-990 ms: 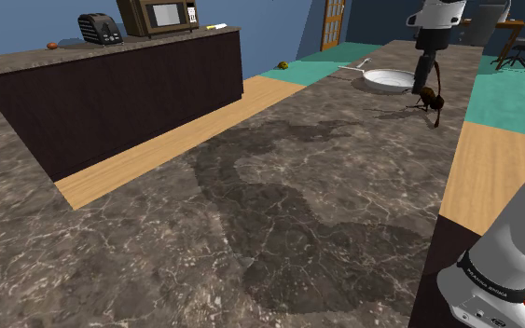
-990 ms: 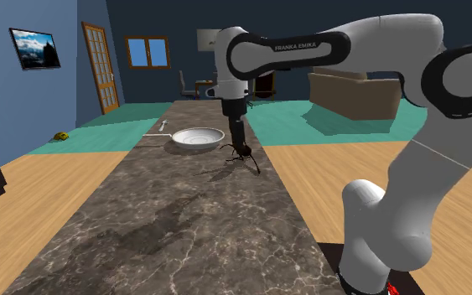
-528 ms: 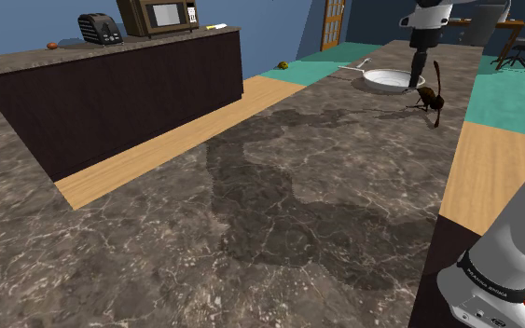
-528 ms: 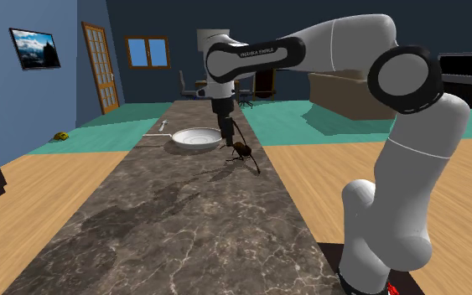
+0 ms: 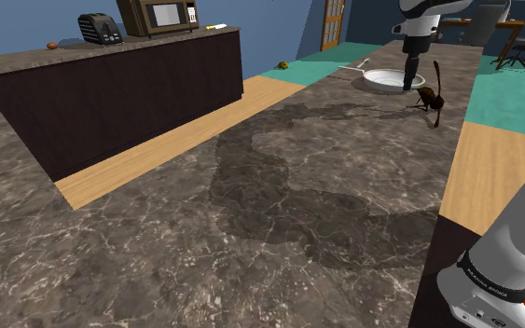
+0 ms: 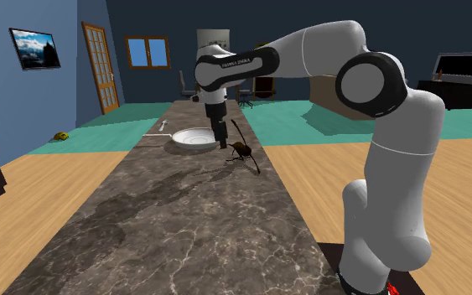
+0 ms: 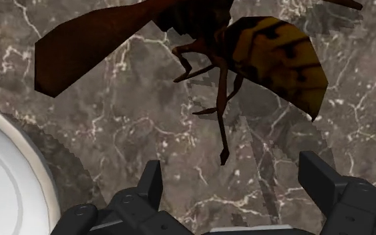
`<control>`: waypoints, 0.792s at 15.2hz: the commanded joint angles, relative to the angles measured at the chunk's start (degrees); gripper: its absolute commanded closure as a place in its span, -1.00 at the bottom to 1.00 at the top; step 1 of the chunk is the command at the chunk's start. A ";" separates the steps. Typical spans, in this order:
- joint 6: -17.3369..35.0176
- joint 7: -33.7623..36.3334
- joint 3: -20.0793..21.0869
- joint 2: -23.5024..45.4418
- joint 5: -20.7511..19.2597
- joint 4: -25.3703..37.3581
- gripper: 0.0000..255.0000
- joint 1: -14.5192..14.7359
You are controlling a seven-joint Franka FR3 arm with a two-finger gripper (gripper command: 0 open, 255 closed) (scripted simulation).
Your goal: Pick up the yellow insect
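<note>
- Marbled brown counter: long slab that carries everything for this task. Wood and teal floor lie either side of it.
- White arm: reaches from the stand out to the far end of the counter, with the wrist pointing down.
- White dish: flat on the counter at the far end, with a thin handle toward the door side. In the wrist view its rim sits beside one finger.
- Yellow insect: wasp-like, dark brown body with a yellow-banded abdomen. It stands on its legs on the counter just beside the dish, not touching it, with one wing sticking up.
- Gripper: black, hanging low between the dish and the insect. The fingers are spread apart with nothing between them, so it grips nothing.
- Key relation: the insect is off to the shoulder view's right of the gripper and a bit nearer that camera.
- In the second exterior view the insect is to the right of and below the gripper, close but apart.
- In the wrist view the insect lies ahead of the gripper, away from the dish, with one leg trailing back toward the gap.
- Long axis: the abdomen runs on a slant to the line between the fingers, and the brown wing stretches out toward the dish side.
- Judgement: the gripper is not over the body yet. It likely needs a short shift away from the dish, maybe a wrist turn, then a descent.
- Risk, as a guess: closing here would catch only a leg.
</note>
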 commanded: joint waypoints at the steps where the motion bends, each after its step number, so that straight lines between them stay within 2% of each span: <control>1: 1.67 0.01 -0.03 -0.04 -0.05 -1.67 -1.00 -0.03; 4: 2.87 0.07 -0.05 -0.02 -0.05 -2.87 -1.00 -0.04; 5: 2.93 0.05 -0.06 0.04 -0.02 -2.87 1.00 -0.05; 12: 3.01 0.06 -0.05 0.07 0.00 -2.92 1.00 -0.05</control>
